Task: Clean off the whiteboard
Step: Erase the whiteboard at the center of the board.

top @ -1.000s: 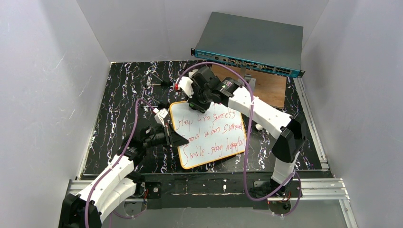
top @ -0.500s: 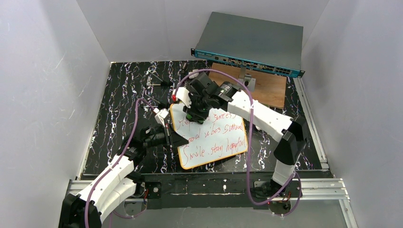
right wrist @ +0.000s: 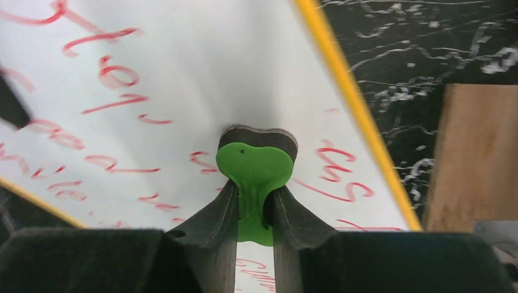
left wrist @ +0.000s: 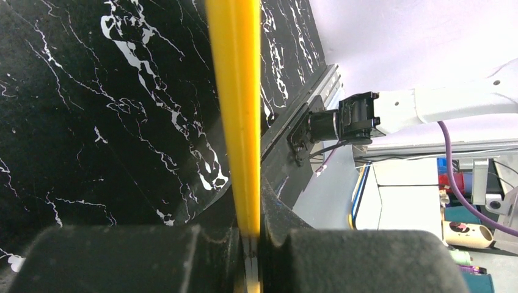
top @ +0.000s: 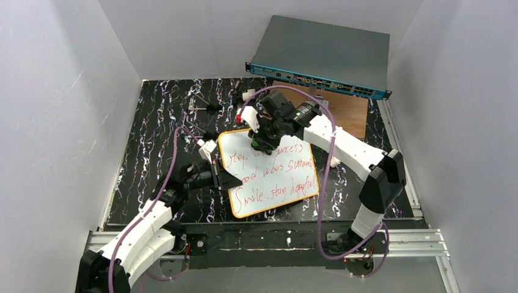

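Note:
The whiteboard (top: 272,177) lies on the black marbled table, white with an orange-yellow frame and four lines of red handwriting. My left gripper (top: 221,177) is shut on its left edge; the left wrist view shows the yellow frame (left wrist: 235,91) clamped between the jaws of that gripper (left wrist: 249,244). My right gripper (top: 261,144) is over the board's top line, shut on a green eraser (right wrist: 256,163) with a dark pad that presses on the white surface (right wrist: 183,79). The middle of the top line looks faint.
A grey network switch (top: 321,58) with a teal front stands raised at the back. A brown wooden board (top: 349,115) lies under it, right of the whiteboard, and shows in the right wrist view (right wrist: 476,152). Small tools (top: 204,105) lie at the back left. White walls enclose the table.
My right gripper swept the eraser down-left over the top line, then back to the right. The top line's middle has faded. The left gripper has not moved.

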Available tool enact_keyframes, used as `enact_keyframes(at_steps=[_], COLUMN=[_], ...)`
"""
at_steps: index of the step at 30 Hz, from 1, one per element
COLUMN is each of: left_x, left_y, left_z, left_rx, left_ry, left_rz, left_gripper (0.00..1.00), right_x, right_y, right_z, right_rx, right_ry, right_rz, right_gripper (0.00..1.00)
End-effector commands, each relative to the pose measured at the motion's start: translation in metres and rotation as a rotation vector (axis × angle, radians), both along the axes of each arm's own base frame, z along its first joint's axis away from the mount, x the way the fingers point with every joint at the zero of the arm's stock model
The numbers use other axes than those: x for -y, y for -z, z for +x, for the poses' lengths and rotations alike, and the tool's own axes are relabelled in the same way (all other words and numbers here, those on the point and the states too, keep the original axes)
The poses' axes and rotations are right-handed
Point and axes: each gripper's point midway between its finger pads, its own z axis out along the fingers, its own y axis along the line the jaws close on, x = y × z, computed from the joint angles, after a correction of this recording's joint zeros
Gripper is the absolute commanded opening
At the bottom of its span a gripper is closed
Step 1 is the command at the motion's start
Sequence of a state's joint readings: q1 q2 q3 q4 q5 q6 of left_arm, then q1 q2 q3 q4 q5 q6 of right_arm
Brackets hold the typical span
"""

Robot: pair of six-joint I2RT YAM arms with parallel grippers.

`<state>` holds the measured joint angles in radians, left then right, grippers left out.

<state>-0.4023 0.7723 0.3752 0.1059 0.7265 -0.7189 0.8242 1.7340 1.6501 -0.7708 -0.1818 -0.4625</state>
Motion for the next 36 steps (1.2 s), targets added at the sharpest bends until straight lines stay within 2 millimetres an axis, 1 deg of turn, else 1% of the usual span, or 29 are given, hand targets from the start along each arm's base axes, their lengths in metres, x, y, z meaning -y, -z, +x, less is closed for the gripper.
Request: enact_keyframes(at_steps=[1, 2, 3, 4, 6, 8, 10, 12, 13, 15, 17, 19, 22, 24, 25, 27, 29, 30, 32, 33, 36], left_x=[0.006, 0.006, 0.006, 0.006, 0.007, 0.007, 0.007, 0.006, 0.006, 0.006, 0.006, 0.005, 0.005, 0.005, 0.005, 0.006, 0.006, 0.006, 0.006, 0.006, 0.006], left_y=[-0.032, -0.032, -0.031, -0.030, -0.029, -0.028, -0.027, -0.027, -0.027, -0.026, -0.025, -0.026, -0.028, -0.028, -0.027, -0.027, -0.027, -0.027, -0.027, -0.026, -0.028], left_z=[0.006, 0.006, 0.007, 0.007, 0.008, 0.008, 0.008, 0.009, 0.009, 0.008, 0.008, 0.008, 0.008, 0.009, 0.009, 0.009, 0.009, 0.009, 0.009, 0.009, 0.009], left_rx=[0.250, 0.252, 0.254, 0.253, 0.248, 0.246, 0.250, 0.258, 0.260, 0.262, 0.263, 0.267, 0.272, 0.272, 0.269, 0.265, 0.262, 0.262, 0.262, 0.262, 0.266], left_ry=[0.075, 0.077, 0.079, 0.079, 0.083, 0.085, 0.090, 0.093, 0.095, 0.101, 0.103, 0.099, 0.093, 0.092, 0.093, 0.094, 0.096, 0.097, 0.097, 0.097, 0.096], left_rz=[-0.020, -0.019, -0.017, -0.013, -0.011, -0.009, 0.000, 0.009, 0.012, 0.017, 0.020, 0.019, 0.019, 0.018, 0.018, 0.017, 0.017, 0.018, 0.017, 0.017, 0.015], left_gripper=[0.00, 0.00, 0.00, 0.00, 0.00, 0.00, 0.00, 0.00, 0.00, 0.00, 0.00, 0.00, 0.00, 0.00, 0.00, 0.00, 0.00, 0.00, 0.00, 0.00, 0.00], right_x=[-0.009, -0.015, -0.020, -0.024, -0.029, -0.029, -0.024, -0.017, -0.012, -0.006, 0.000, 0.002, -0.003, -0.010, -0.014, -0.020, -0.027, -0.028, -0.030, -0.029, -0.025], right_y=[-0.005, -0.011, -0.018, -0.024, -0.037, -0.045, -0.043, -0.035, -0.028, -0.023, -0.019, -0.013, -0.014, -0.018, -0.022, -0.031, -0.041, -0.043, -0.042, -0.037, -0.033], right_z=[-0.051, -0.052, -0.050, -0.041, -0.017, 0.006, 0.023, 0.032, 0.033, 0.033, 0.025, 0.004, -0.033, -0.044, -0.045, -0.037, -0.021, -0.014, 0.004, 0.014, 0.030], right_rx=[-0.113, -0.119, -0.120, -0.109, -0.072, -0.044, -0.004, 0.032, 0.036, 0.053, 0.049, -0.003, -0.106, -0.129, -0.132, -0.125, -0.085, -0.070, -0.029, -0.009, 0.038], right_ry=[-0.193, -0.196, -0.186, -0.151, -0.071, 0.013, 0.079, 0.118, 0.124, 0.125, 0.093, -0.002, -0.145, -0.181, -0.179, -0.151, -0.090, -0.060, 0.013, 0.053, 0.126], right_rz=[0.057, 0.078, 0.094, 0.099, 0.115, 0.121, 0.097, 0.061, 0.041, 0.021, 0.009, 0.009, 0.061, 0.091, 0.102, 0.121, 0.134, 0.132, 0.120, 0.097, 0.074], right_gripper=[0.01, 0.01, 0.01, 0.01, 0.01, 0.01, 0.01, 0.01, 0.01, 0.01, 0.01, 0.01, 0.01, 0.01, 0.01, 0.01, 0.01, 0.01, 0.01, 0.01, 0.01])
